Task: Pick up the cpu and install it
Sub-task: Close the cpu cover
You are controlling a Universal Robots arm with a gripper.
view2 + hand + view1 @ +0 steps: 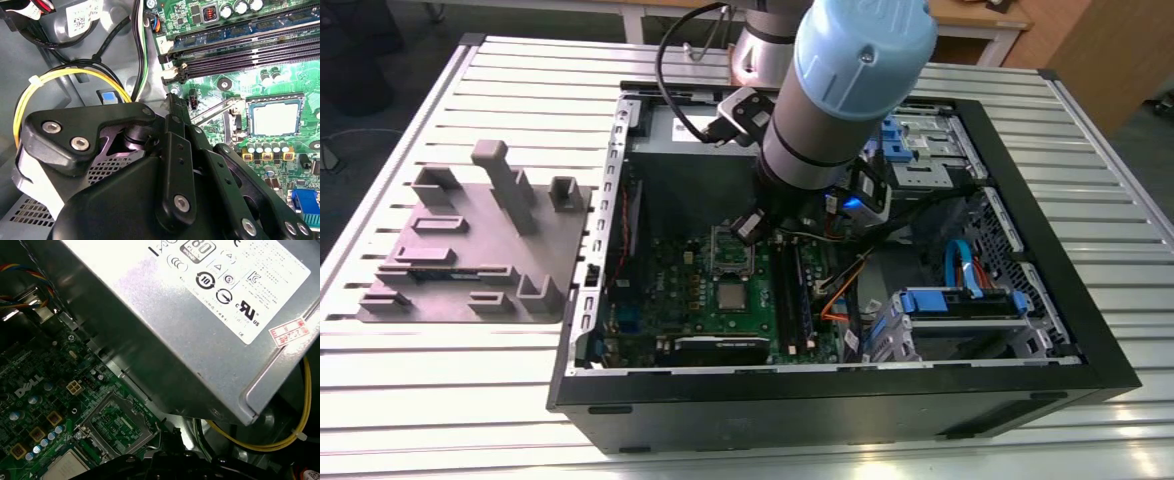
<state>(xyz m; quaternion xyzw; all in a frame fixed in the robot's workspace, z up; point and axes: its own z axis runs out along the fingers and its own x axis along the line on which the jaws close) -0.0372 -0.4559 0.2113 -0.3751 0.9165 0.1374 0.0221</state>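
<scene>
The cpu (731, 295) is a small silver-grey square lying flat on the green motherboard (680, 300) inside the open computer case (854, 400). In the second wrist view the cpu (274, 116) sits inside its socket frame with a thin metal lever (215, 107) raised beside it. In the first wrist view the cpu (65, 467) lies beside a hinged-open metal frame (117, 422). My gripper (750, 226) hangs low inside the case, just beyond the socket area and apart from the cpu. Its black body (150, 190) covers much of the second wrist view.
A grey moulded tray (467, 250) with upright posts stands outside the case at the exterior view's left. A grey power supply box (200, 315) with a white label is close to the wrist. Yellow cables (60, 80), memory slots (240, 50) and blue drive brackets (961, 300) crowd the case.
</scene>
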